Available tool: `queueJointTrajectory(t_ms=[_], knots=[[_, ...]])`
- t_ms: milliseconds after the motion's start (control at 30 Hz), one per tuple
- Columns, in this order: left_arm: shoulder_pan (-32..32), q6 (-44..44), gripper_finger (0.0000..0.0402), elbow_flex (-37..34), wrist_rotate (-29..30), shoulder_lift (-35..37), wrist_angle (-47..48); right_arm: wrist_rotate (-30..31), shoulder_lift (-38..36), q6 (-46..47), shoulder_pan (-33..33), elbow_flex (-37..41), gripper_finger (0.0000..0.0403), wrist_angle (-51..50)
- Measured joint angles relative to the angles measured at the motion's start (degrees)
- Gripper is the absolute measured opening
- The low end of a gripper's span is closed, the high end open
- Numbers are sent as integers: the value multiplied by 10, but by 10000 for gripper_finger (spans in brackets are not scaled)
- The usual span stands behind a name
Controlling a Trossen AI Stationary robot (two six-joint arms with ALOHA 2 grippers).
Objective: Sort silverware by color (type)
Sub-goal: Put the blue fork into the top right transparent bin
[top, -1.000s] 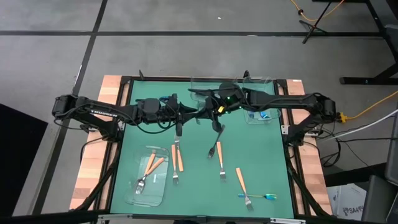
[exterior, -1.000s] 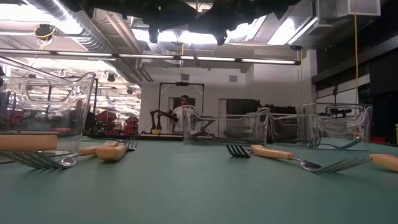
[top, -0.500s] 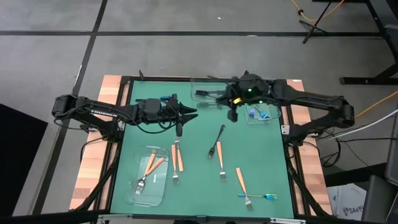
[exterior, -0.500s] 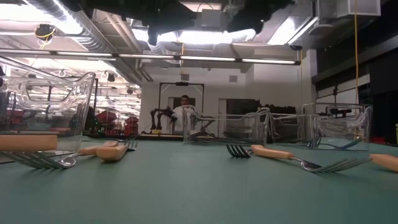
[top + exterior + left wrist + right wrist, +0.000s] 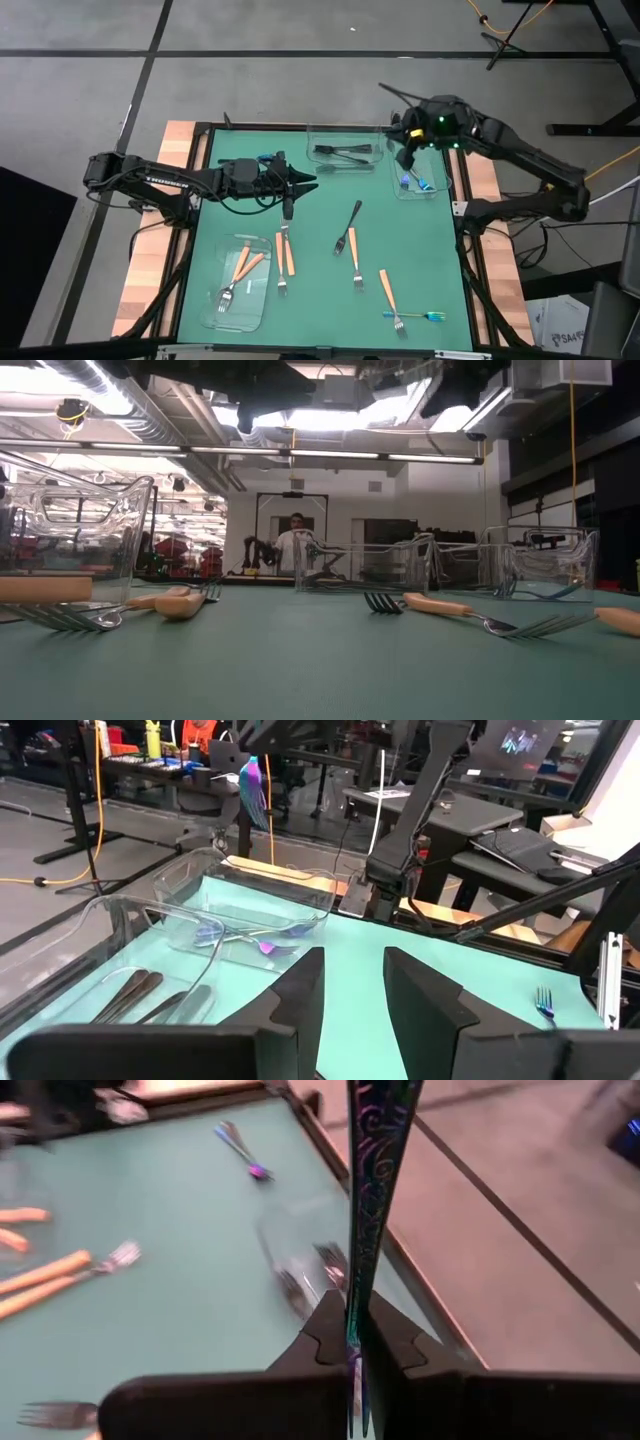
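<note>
The right gripper (image 5: 405,150) pinched an iridescent utensil (image 5: 378,1170) above the far-right clear tray (image 5: 436,188), which held blue pieces. The left gripper (image 5: 300,182) hovered mid-table with fingers spread, empty. A black fork (image 5: 348,226) and orange-handled forks (image 5: 285,254) lay loose on the green mat (image 5: 320,310).

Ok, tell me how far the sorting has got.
Partly done. Two orange forks lie in the near left tray, black pieces in the far middle tray, blue pieces in the far right tray. In hand: the right tool grips a blue utensil over that tray; the left tool hovers open. Left: a black fork, four orange forks and two blue pieces.
</note>
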State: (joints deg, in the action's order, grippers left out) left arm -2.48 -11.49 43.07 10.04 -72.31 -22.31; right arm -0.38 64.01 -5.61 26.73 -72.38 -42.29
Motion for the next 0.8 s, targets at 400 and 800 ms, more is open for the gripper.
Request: queueJointTrajectory(t_ms=[400,800], knots=[[0,0,100,0,0,0,2,0,-5,39,141,0,0,-163],[0,0,100,0,0,0,9,-1,-8,70,196,81,0,-194]])
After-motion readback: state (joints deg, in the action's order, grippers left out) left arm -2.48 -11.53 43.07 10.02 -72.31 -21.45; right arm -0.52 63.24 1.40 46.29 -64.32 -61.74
